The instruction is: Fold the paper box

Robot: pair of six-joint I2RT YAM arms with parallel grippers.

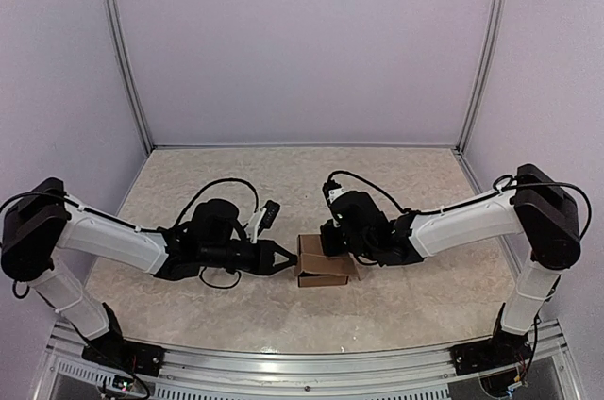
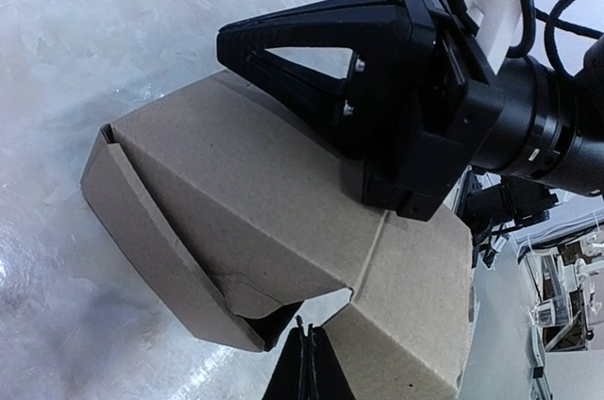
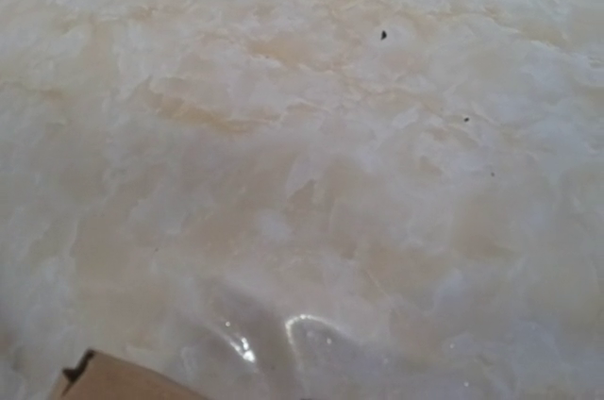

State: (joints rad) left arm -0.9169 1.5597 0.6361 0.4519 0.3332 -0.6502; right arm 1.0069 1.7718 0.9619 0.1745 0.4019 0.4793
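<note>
The paper box, plain brown matte cardboard partly folded into a squat, angular shape, lies on the table, a pale cream, stone-patterned surface with a faint sheen. In the left wrist view the box shows a broad flat top panel, sharp creases, a narrow side flap along one edge and a dark gap low on its near side, where two panels do not quite meet. The cardboard edge there looks slightly torn.

The right gripper, black hard plastic, rests on the box's top panel. Seen close up, its finger is a wedge with a triangular cut-out and two small screws, lying flat against the cardboard, and the fingers are closed together. The left gripper sits at the box's left edge, and in its own view the two black fingers are pressed together, with only a thin seam between them. Their tips are at the dark gap in the box; I cannot tell whether they nip any cardboard
</note>
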